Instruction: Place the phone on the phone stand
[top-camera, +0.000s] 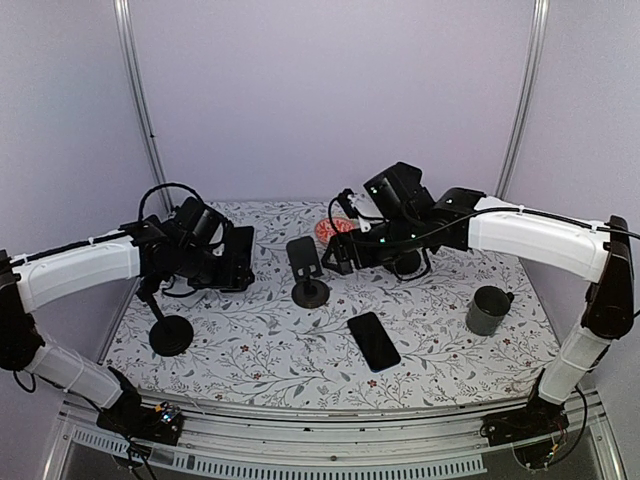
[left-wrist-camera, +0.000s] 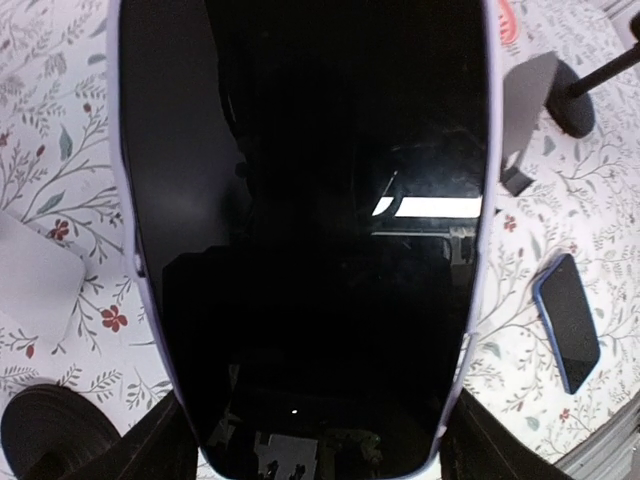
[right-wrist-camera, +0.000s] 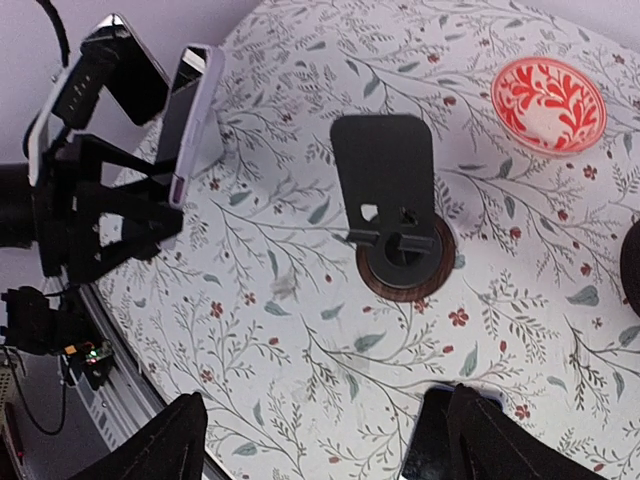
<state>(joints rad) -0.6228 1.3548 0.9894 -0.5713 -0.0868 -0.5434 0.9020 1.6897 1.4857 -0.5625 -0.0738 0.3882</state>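
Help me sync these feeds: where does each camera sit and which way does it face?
Top external: high behind the bases, looking down at the table; left arm, right arm show.
Left wrist: on its arm, facing the gripped lilac-edged phone; left fingers show.
Right wrist: above the table, looking down at the phone stand; right fingers show.
Shared: top and left wrist both see the dark phone lying flat.

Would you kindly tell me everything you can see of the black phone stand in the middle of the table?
The phone stand looks matte black, likely metal or plastic. A flat, rounded-corner back plate with a small cutout near its lower edge leans back on a short hinged neck above a round base whose rim looks brownish. It stands upright near the middle of the floral table, empty: nothing rests on it, and only the table touches it.
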